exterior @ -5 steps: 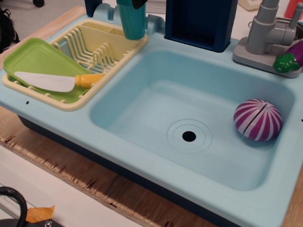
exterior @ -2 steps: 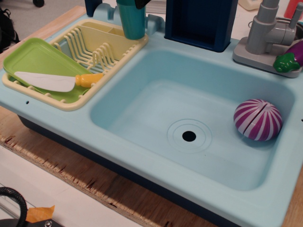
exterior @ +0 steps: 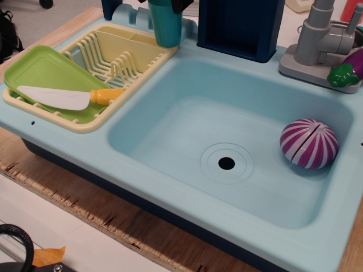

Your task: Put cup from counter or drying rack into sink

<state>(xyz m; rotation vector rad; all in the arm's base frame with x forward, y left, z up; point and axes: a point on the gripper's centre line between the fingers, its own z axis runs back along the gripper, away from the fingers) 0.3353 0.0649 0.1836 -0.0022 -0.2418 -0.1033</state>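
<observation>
The teal cup [exterior: 167, 25] hangs at the top of the view, over the far right corner of the pale yellow drying rack [exterior: 113, 62] and the counter strip beside it. Only dark fingertips of my gripper [exterior: 170, 3] show at the top edge, closed around the cup's rim. The pale aqua sink [exterior: 187, 124] with its dark drain hole [exterior: 226, 163] lies below and to the right of the cup. The counter [exterior: 57, 139] surrounds the basin.
A purple-and-white striped ball [exterior: 308, 144] lies in the sink's right side. A lime green tray [exterior: 39, 68] with a toy knife [exterior: 62, 97] rests on the rack. A navy box [exterior: 241, 25], a grey faucet [exterior: 320, 34] and a toy eggplant [exterior: 349, 68] stand behind the sink.
The cup and the gripper have moved a little to the right, toward the sink. Nothing else has moved.
</observation>
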